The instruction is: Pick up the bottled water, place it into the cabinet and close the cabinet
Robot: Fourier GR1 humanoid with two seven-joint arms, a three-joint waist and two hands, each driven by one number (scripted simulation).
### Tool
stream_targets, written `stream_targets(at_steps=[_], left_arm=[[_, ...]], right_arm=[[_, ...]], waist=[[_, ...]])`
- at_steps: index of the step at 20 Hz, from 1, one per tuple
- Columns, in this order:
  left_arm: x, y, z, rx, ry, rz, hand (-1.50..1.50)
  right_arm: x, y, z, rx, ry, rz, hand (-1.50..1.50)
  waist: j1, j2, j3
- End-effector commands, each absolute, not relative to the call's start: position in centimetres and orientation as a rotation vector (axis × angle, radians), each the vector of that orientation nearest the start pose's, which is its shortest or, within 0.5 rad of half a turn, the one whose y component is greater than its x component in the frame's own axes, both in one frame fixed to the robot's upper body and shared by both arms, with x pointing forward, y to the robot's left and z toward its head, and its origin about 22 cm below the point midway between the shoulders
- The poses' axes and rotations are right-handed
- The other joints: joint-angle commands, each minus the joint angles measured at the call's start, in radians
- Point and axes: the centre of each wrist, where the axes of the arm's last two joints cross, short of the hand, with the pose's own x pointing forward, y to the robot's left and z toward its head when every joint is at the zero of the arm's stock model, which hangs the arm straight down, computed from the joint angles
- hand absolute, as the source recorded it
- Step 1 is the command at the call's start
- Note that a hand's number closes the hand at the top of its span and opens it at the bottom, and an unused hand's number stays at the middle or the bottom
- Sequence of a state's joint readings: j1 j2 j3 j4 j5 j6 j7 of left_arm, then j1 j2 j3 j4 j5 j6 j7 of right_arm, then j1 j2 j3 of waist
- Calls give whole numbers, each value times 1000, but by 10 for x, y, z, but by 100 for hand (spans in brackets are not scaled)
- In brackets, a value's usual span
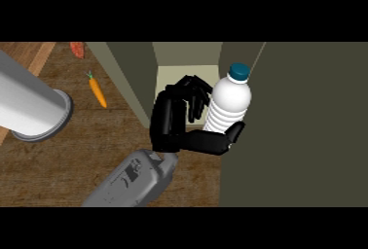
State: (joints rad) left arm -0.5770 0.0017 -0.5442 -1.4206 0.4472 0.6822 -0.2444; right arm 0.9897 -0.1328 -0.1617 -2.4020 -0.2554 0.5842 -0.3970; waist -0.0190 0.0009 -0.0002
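The bottled water [231,99] is a white ribbed bottle with a teal cap, standing upright. My left hand [173,124] is shut on it: the fingers [191,92] curl round its far side and the thumb [233,133] presses its near side low down. Hand and bottle are at the mouth of the cabinet [188,73], whose pale inside shows just behind the fingers. The bottle's base is hidden by the thumb. My right hand does not show.
A large dark cabinet panel [302,126] fills the right side. An olive panel [133,82] stands left of the opening. On the wooden counter [101,146] lie a carrot [98,92] and a red item [78,49]; a tall grey cylinder [28,104] stands far left.
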Motion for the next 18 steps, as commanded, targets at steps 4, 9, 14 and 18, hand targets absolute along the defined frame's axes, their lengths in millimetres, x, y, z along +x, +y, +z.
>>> stream_targets(at_steps=[4, 9, 14, 18], left_arm=[[329, 34, 111, -205, -1926, 138, 150], [335, 26, 97, -133, -1891, 98, 150], [352, 33, 84, -74, -1894, 84, 150], [375, 49, 68, -7, -1865, 23, 150]], right_arm=[[21, -293, 138, 143, -1925, 236, -150], [19, -298, 128, 144, -1926, 229, -150], [13, -300, 132, 159, -1919, 236, -150], [16, -310, 120, 164, -1936, 210, -150]], waist=[[-2, 4, -1], [-8, 3, 0], [-15, 4, -1], [-19, 8, 0]])
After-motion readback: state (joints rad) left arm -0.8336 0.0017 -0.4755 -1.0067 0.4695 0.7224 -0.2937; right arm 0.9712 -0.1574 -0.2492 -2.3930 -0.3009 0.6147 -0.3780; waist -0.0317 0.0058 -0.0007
